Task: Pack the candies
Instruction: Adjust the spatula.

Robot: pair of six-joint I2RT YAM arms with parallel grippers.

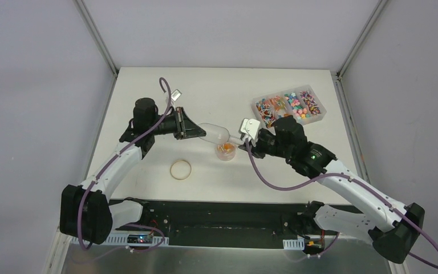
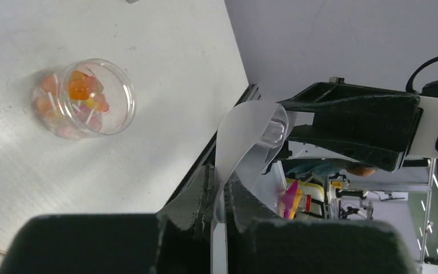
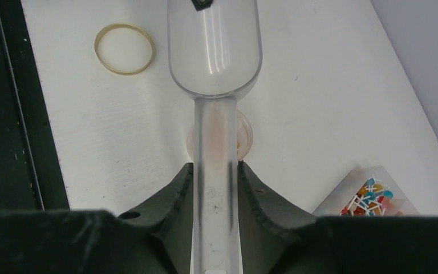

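A small clear cup [image 1: 226, 151] on the table holds several orange, pink and yellow candies [image 2: 82, 91]. A clear plastic scoop [image 1: 217, 134] hangs level just above and behind the cup, and its bowl [image 3: 214, 45] looks empty. My right gripper [image 1: 244, 138] is shut on the scoop's handle [image 3: 217, 188]. My left gripper [image 1: 198, 133] is shut on the thin rim of the scoop's bowl [image 2: 245, 142]. The cup shows partly under the handle in the right wrist view [image 3: 245, 134]. More candies fill a clear compartment tray [image 1: 288, 105].
A tan rubber-band ring [image 1: 181, 169] lies on the table near the front, left of the cup; it also shows in the right wrist view [image 3: 124, 48]. The tray stands at the back right, its corner in the right wrist view [image 3: 342, 197]. A black strip borders the table's near edge [image 1: 217, 214].
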